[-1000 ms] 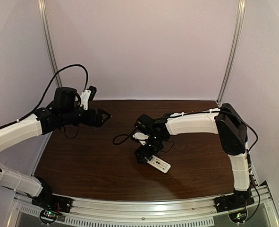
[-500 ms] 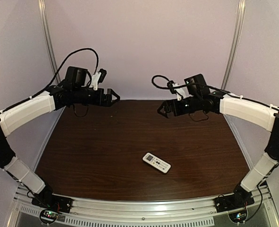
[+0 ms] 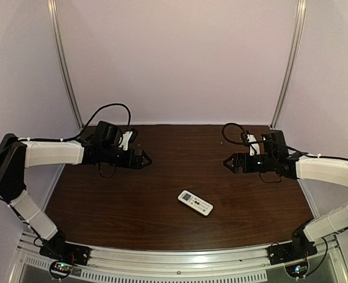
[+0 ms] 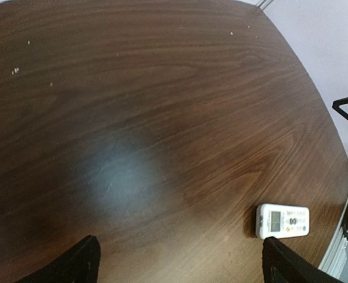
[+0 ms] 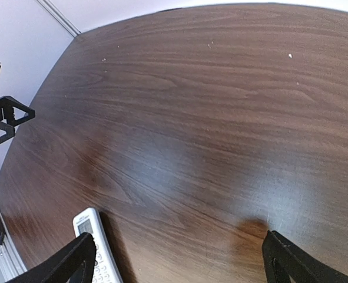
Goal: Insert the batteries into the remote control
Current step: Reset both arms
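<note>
The remote control (image 3: 195, 203) is a small white slab lying face up, display and buttons showing, on the dark wooden table (image 3: 162, 194) near the middle front. It also shows in the left wrist view as the remote control (image 4: 282, 220) and in the right wrist view as the remote control (image 5: 96, 243). My left gripper (image 3: 145, 159) hovers open at the left, pointing right, nothing between its fingers. My right gripper (image 3: 229, 163) hovers open at the right, pointing left, also empty. Both are well away from the remote. No batteries are in view.
White walls with metal corner posts (image 3: 287, 65) enclose the table at the back and sides. A metal rail (image 3: 179, 259) with the arm bases runs along the near edge. Black cables (image 3: 235, 131) loop off each wrist.
The right gripper has let go of the remote, lifted away and now sits at the right. Both arms rose, then came down to a low hover on either side. The remote has stayed put.
</note>
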{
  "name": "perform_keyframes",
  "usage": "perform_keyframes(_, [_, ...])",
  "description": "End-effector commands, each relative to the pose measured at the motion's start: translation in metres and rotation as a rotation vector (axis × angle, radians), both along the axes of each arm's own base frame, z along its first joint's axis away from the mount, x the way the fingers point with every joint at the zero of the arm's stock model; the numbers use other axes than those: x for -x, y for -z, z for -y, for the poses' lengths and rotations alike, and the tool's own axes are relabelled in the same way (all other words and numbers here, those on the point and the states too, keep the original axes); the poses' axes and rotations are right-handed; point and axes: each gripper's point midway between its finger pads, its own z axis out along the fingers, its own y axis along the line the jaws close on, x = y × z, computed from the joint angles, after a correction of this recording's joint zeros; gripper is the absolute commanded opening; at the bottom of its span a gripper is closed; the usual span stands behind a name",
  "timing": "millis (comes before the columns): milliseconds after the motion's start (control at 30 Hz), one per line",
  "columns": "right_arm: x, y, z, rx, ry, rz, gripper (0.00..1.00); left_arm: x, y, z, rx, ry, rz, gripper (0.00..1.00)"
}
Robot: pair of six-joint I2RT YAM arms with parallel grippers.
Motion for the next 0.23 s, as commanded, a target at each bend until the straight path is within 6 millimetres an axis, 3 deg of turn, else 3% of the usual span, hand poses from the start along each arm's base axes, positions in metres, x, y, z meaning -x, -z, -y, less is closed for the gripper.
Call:
perform_keyframes(0, [-0.001, 0.000, -0.008, -0.098, -0.008, 0.039, 1.00, -0.003, -0.003, 0.002, 0.070, -0.011, 0.049, 0.97])
perform_keyframes(67, [0.000, 0.002, -0.010, -0.108, -0.016, 0.039, 1.00, -0.001, -0.001, -0.001, 0.065, -0.018, 0.049, 0.97])
perform_keyframes(200, [-0.004, -0.012, -0.012, -0.114, -0.031, 0.072, 1.00, -0.006, -0.017, -0.002, 0.074, -0.033, 0.099, 0.97])
